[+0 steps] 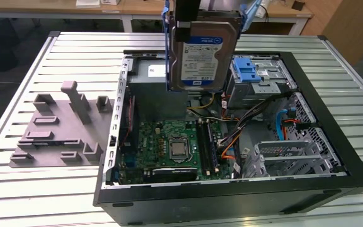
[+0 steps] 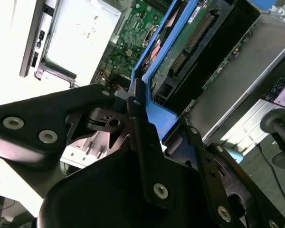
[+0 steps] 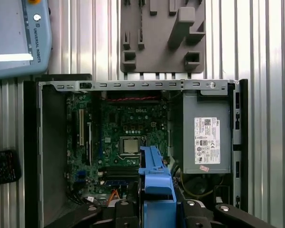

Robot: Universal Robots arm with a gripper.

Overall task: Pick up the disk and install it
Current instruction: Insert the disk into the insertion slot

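**A:** Where is the disk?

**B:** The disk hangs upright above the far half of the open computer case, touching nothing below. The pincer is clamped on its blue frame, as the second wrist view shows.

**A:** What could go wrong?

**B:** The grip sits at one end of the plastic frame, so the frame may flex, and a bump could make the disk swing or slip. The drive bay, with its blue latch, lies below and toward the exterior view's right. Its metal walls look tight, and a tilted disk would likely catch or jam there.

**A:** And lower down?

**B:** Loose cables and the circuit board lie beneath. A low sweep could snag a wire.

**A:** Room to move?

**B:** Plenty above the case. Inside, the grey power box walls off one side. The case fills the desk toward the exterior view's right edge. A grey fixture lies near the opposite edge, right beside the case.
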